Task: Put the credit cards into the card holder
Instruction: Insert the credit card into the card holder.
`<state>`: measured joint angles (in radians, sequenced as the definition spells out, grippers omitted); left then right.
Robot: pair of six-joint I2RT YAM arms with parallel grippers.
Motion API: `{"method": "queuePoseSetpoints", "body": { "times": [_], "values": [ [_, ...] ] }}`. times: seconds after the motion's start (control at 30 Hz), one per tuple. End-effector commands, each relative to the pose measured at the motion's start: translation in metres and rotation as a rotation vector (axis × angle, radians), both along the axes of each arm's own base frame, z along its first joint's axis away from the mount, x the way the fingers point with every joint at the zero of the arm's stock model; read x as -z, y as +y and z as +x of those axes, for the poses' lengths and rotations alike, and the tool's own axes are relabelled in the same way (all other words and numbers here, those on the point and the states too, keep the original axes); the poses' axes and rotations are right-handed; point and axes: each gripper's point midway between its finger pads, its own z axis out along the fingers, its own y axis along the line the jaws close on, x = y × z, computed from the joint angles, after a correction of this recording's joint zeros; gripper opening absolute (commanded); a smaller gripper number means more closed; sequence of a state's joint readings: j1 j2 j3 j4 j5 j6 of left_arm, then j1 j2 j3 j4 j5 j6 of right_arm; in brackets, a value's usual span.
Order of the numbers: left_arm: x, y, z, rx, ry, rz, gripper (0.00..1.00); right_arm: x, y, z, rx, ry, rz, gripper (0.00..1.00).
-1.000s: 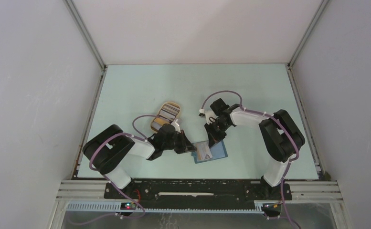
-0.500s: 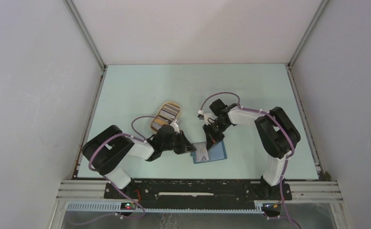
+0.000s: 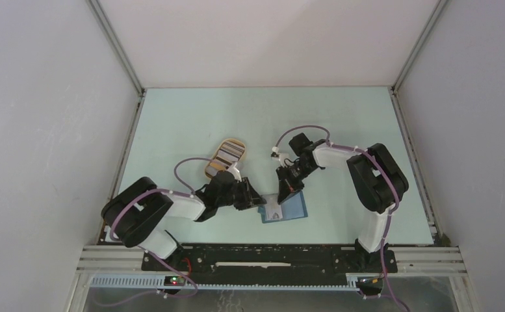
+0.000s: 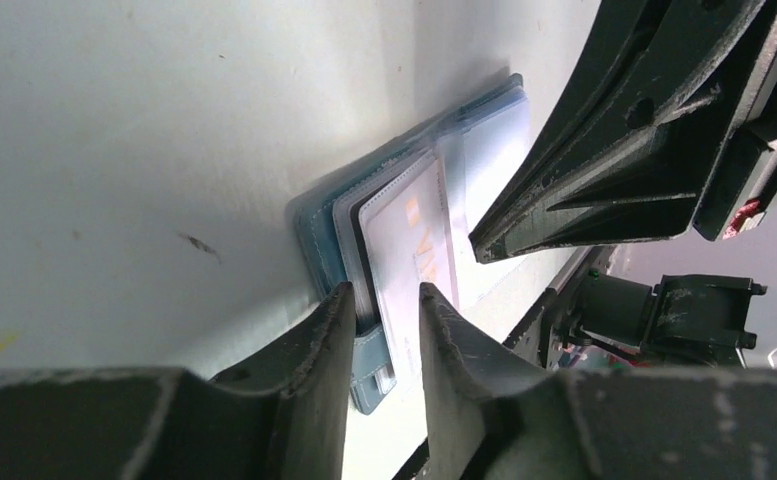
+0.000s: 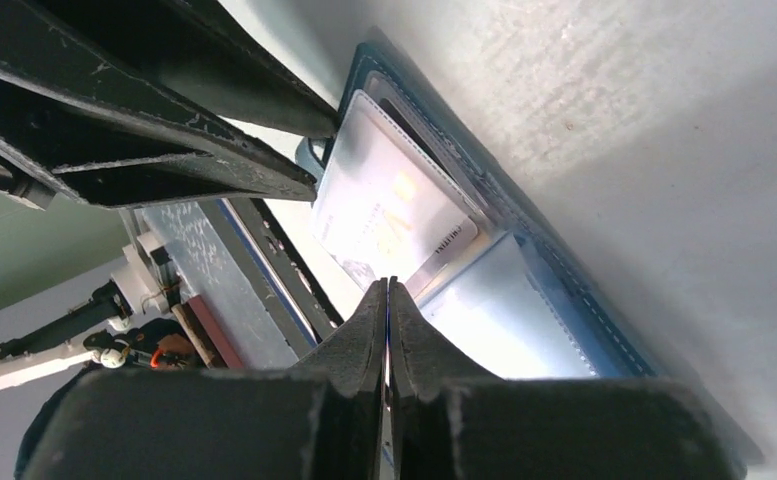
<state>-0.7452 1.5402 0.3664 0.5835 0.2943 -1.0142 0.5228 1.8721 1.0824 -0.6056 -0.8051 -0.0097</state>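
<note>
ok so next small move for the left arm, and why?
Probably draw the left gripper straight back off the card holder: its jaws stand apart, the pale card lies on the holder's slotted side, and the shut right gripper sits near the fold. Seating depth is unclear.

The left arm [image 3: 183, 207] and right arm [image 3: 334, 158] share glossy white shells, bulky black joints and looping purple cables [image 3: 301, 128], and the left gripper [image 4: 384, 292] is black plastic, scuffed pale.

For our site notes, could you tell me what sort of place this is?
Probably a laboratory robot cell: plain grey panel walls, a pale green tabletop, a white-and-black left arm and right arm bolted at its near edge.
</note>
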Motion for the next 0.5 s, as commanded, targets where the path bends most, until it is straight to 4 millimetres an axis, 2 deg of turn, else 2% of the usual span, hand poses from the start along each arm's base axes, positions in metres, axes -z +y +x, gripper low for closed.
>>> {"method": "queuePoseSetpoints", "body": {
  "times": [0.0,0.13,0.3,0.47],
  "values": [
    [-0.002,0.013,-0.001,-0.016,-0.051,0.058,0.37,-0.013,0.005,0.01,-0.032,-0.021,0.07,0.11],
    [-0.01,0.02,0.002,-0.022,-0.101,0.088,0.4,-0.027,0.0,0.011,-0.086,-0.066,0.114,0.15],
    [-0.024,0.033,0.008,-0.028,-0.202,0.148,0.4,-0.061,-0.007,0.015,-0.161,-0.187,0.202,0.18],
    [-0.047,0.048,0.018,-0.043,-0.324,0.222,0.43,-0.09,-0.018,0.02,-0.184,-0.302,0.261,0.21]
  ]
}}
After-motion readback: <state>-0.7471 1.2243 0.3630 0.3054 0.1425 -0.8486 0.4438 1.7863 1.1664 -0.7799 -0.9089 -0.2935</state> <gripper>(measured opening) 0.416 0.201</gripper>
